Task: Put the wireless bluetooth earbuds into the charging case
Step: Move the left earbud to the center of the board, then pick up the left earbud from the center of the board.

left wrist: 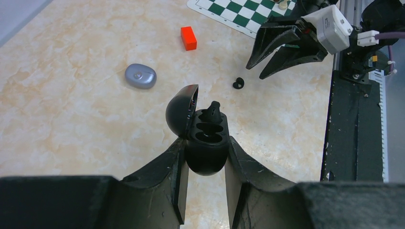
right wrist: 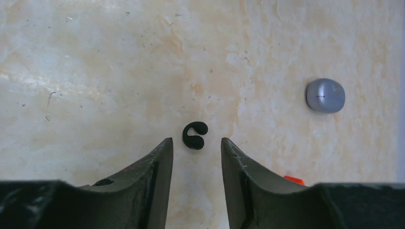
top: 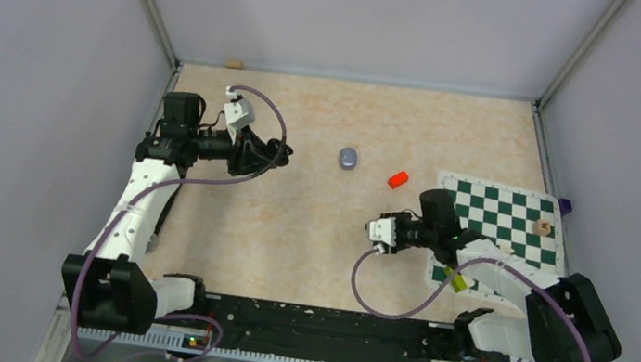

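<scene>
While the left claw clamps the lid-up case, the right claw gapes empty over a black earbud.

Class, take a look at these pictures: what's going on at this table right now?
The left gripper is shut on an open black case with its lid up. One black earbud sticks up out of a slot in it, not seated flush. The right gripper, jaws open, is poised over a loose earbud that lies on the table, and does not grip it. A closed grey case and a red block lie farther off.
</scene>
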Motion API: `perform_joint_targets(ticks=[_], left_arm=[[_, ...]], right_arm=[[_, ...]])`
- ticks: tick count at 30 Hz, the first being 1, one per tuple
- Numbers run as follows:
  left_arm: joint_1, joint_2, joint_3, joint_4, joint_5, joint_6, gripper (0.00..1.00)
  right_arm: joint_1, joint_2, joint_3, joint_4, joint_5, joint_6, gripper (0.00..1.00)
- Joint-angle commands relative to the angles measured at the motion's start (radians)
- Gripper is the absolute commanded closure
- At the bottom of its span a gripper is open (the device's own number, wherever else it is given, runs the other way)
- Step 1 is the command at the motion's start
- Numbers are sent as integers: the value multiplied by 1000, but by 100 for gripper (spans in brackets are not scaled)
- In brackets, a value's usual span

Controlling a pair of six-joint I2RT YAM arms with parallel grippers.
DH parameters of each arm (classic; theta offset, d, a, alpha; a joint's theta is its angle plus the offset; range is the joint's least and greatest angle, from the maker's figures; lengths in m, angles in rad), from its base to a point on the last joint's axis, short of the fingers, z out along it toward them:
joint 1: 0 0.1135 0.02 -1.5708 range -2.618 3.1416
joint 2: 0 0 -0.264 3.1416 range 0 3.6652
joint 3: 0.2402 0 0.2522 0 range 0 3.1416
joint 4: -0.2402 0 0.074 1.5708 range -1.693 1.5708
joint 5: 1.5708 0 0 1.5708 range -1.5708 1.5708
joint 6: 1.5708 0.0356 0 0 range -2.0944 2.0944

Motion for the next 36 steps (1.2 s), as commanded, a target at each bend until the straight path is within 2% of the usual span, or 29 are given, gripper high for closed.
perform_joint_targets(ticks=[1,3,7,13,20,36], left_arm=[[1,-34,-5,27,33,10,100],[0,-35,-5,27,34,11,100],[0,-34,-5,27,35,12,100],[0,-39,-5,28,36,13,100],[0,-41,-5,27,36,14,100],[1,-39,-6,27,37,15,100]], right_arm=[[69,2,-21,107,75,-122,62],[88,1,-41,105,93,-151,65],[101,-2,-77,108,127,-204,66],[101,21,-82,105,144,-203,67],[107,80,-68,101,169,-203,75],[140,119,-73,142,221,-199,76]])
